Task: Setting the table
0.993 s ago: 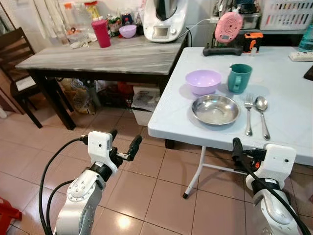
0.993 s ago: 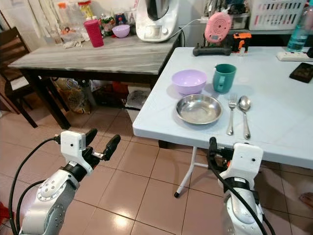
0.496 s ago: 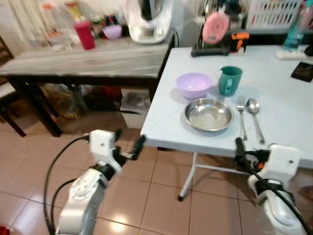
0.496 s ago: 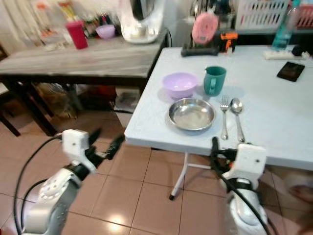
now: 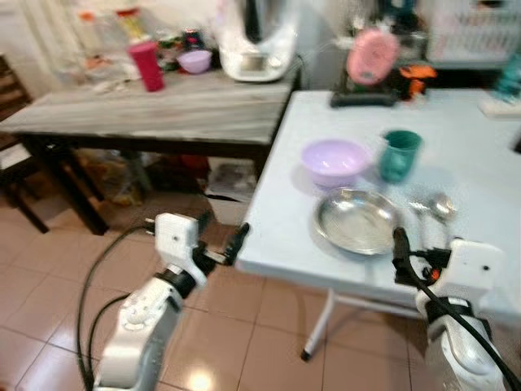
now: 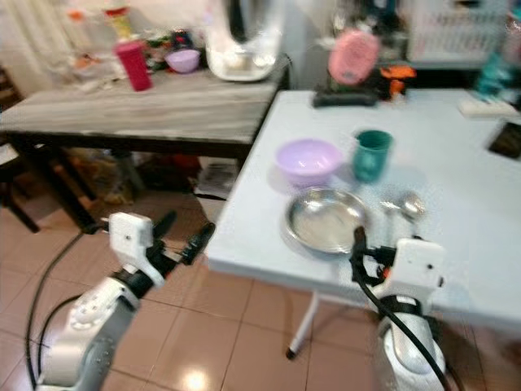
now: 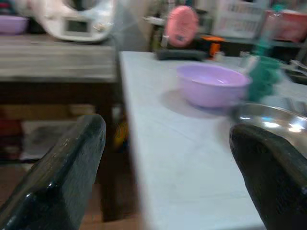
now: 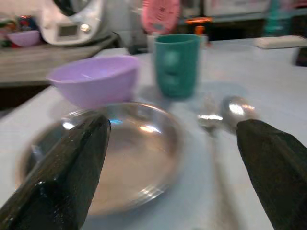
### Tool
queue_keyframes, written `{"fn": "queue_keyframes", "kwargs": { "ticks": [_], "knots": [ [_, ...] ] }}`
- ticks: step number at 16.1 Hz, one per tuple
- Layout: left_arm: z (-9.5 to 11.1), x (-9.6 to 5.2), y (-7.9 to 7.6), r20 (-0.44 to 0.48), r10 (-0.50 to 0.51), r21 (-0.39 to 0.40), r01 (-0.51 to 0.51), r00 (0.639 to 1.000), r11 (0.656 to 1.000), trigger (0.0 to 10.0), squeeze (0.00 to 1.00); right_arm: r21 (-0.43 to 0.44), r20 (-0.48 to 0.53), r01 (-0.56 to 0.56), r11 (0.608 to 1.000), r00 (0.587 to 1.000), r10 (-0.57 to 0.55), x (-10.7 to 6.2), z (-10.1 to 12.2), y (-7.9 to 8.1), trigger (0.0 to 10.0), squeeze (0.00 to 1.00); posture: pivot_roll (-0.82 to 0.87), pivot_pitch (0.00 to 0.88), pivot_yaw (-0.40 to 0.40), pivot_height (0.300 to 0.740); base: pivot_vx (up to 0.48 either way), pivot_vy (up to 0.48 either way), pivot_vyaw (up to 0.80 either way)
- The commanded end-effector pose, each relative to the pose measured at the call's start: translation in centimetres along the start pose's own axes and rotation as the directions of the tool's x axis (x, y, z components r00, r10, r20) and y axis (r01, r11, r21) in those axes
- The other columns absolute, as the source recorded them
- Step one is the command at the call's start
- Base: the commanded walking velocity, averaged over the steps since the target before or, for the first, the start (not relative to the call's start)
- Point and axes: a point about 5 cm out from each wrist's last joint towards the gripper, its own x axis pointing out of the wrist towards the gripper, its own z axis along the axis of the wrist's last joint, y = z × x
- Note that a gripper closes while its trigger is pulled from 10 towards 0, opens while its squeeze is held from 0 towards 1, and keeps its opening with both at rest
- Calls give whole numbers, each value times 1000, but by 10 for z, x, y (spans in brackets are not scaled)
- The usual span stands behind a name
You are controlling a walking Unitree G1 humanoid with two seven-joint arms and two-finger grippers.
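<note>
On the white folding table (image 5: 286, 199) stand a lilac bowl (image 5: 334, 160) and a teal cup (image 5: 399, 154). In front of them lies a steel plate (image 5: 358, 220), with a fork (image 5: 419, 213) and a spoon (image 5: 440, 208) to its right. My left gripper (image 5: 221, 236) is open and empty, just off the table's left front corner. At the front edge, my right gripper (image 8: 172, 127) is open and empty, pointing at the plate (image 8: 124, 148) and the cup (image 8: 176, 64). The picture is blurred.
A dark table with a grey top (image 5: 163, 106) stands to the left, carrying a red tumbler (image 5: 149, 65), a small purple bowl (image 5: 195, 61) and a white appliance (image 5: 256, 41). A pink device (image 5: 372, 55) sits at the white table's back. A chair (image 5: 12, 122) is far left. Tiled floor (image 5: 244, 342) below.
The whole picture has shifted and blurred, so the camera has moved. The white table's edge now lies closer to both grippers. Both stay open; the tableware has not moved.
</note>
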Motion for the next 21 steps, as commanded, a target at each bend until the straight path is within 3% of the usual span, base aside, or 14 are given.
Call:
{"fn": "queue_keyframes", "kwargs": {
  "ticks": [1,8,12,14,15,17,21],
  "knots": [
    [1,0,4,-10,8,11,-8,1000,1000,10000,0,14,18,-20,1000,1000,20,0,4,6,10000,0,-228,2,106,740,244,0,0],
    [-10,-12,8,-69,-13,72,18,997,997,10000,0,4,12,-20,1000,1000,20,-1,4,5,10000,0,-229,14,103,740,0,0,0],
    [-14,-17,8,-132,-140,138,158,981,978,10000,0,9,-27,55,998,998,-54,4,4,-7,10000,0,-233,24,94,740,0,0,0],
    [-15,-21,7,-150,-197,159,220,969,963,10000,0,-29,-41,86,996,995,-87,7,4,-10,10000,0,-235,27,95,740,0,0,0],
    [-14,-21,5,-155,-219,169,244,963,955,10000,0,-17,-32,29,999,999,-30,8,5,-9,10000,0,-235,27,95,740,0,0,0],
    [-14,-21,4,-160,-231,185,259,960,948,10000,0,-15,-42,64,998,997,-65,8,5,-13,10000,0,-237,33,97,740,0,0,0],
    [-16,-24,0,-160,-259,183,286,953,940,10000,0,79,-71,20,997,997,-15,9,5,-14,10000,0,-246,48,99,740,0,0,0]
  ]
}}
